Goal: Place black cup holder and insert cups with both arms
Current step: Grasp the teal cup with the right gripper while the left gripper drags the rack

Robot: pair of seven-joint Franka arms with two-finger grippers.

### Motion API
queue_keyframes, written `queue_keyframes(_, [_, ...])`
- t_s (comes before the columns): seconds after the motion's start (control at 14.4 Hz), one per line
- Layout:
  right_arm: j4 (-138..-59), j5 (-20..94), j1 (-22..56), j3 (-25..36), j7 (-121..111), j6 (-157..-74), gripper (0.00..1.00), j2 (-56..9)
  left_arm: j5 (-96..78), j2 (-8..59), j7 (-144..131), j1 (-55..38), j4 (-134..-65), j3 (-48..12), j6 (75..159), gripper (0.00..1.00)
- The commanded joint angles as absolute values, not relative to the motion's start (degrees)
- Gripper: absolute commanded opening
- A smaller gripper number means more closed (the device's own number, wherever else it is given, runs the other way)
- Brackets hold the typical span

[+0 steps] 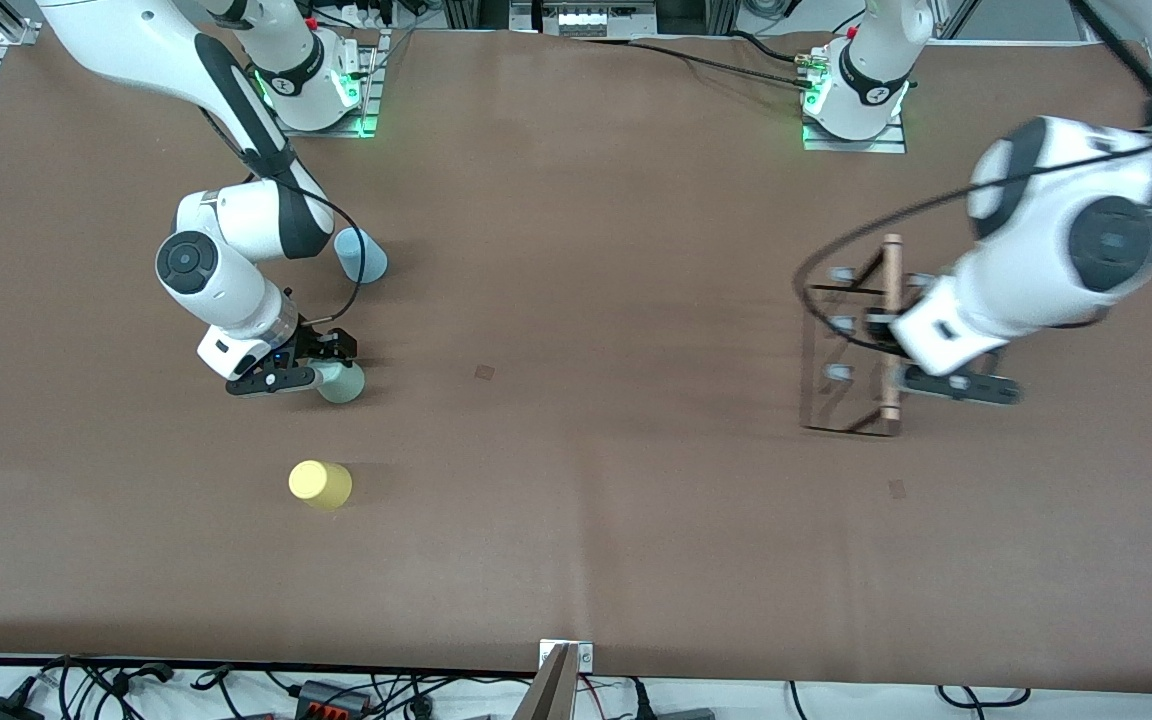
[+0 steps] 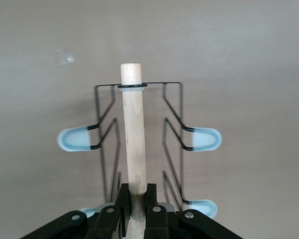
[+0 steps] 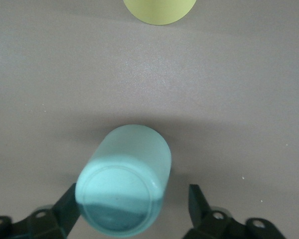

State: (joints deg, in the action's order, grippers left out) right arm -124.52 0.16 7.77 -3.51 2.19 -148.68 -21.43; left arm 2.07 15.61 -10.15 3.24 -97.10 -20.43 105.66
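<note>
Front view: black cup holder (image 1: 861,340) is held up in the air over the left arm's end of the brown table (image 1: 576,300), the left gripper (image 2: 134,211) clamped on its wooden rod (image 2: 133,134). Right gripper (image 3: 132,209) is spread around the pale green cup (image 1: 341,382), one finger touching; yellow cup (image 1: 319,484) sits nearer the camera, light blue cup (image 1: 361,254) farther. Cables (image 1: 136,690) line the table edge; no legible writing.

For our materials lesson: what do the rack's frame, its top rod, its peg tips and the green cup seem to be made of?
Frame: thin black wire, probably coated metal, bent in crisp lines.
Rod: pale bare wood, matt with faint grain; the left gripper is shut on it.
Peg tips: smooth pale blue caps, perhaps plastic or rubber.
Green cup: likely plastic, even colour, soft sheen; it stands between the open right gripper's fingers.
</note>
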Motion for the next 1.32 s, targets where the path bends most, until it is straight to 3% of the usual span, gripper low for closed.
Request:
queue_keyframes(0.0, [-125.6,0.62,8.0,-3.52,2.45,-149.68,0.3,-20.83,1.85,19.32,-16.07,-3.05,-92.65,-21.18,106.52,0.02])
queue_keyframes(0.07, [-125.6,0.62,8.09,-3.52,2.46,-149.68,0.18,-20.66,1.85,20.81,-17.56,-5.08,-91.07,-21.09,106.61,0.02])
queue_keyframes(0.35, [-125.25,0.62,7.82,-3.43,0.71,-148.89,0.05,-19.34,1.76,24.43,-24.68,-12.2,-87.8,-21.18,109.49,0.02])
queue_keyframes(0.97, [-124.45,0.62,4.48,-3.16,-7.47,-142.04,0.05,-12.23,2.28,29.62,-41.04,-21.53,-87.8,-21.09,120.13,0.02])
queue_keyframes(1.25, [-121.38,0.88,3.43,-3.08,-6.59,-133.44,0.04,-10.81,2.55,30.85,-41.84,-22.76,-87.8,-21.09,121.38,0.02])
